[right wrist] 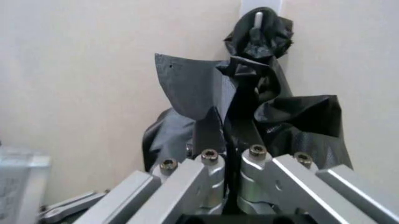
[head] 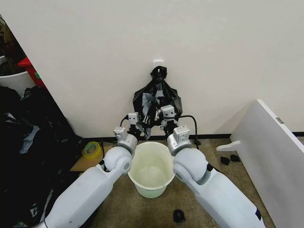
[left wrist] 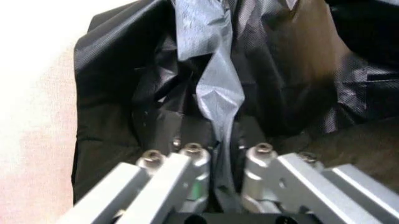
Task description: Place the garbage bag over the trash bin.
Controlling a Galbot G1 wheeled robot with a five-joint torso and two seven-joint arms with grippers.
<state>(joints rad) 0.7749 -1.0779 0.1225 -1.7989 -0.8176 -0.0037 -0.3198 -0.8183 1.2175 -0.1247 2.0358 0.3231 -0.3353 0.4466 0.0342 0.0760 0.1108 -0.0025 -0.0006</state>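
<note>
Pick-up step: left gripper (head: 142, 124) and right gripper (head: 159, 122) both pinch film of the garbage bag (head: 156, 102), hanging on the wall above the trash bin (head: 152, 176). Next, probably: free it, spread its mouth over the rim.

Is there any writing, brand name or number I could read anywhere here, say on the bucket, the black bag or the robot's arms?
None can be read.
White trash bin: no lettering.
Black garbage bag: plain plastic.
Left gripper and right gripper: bare metal, only screw heads.
</note>
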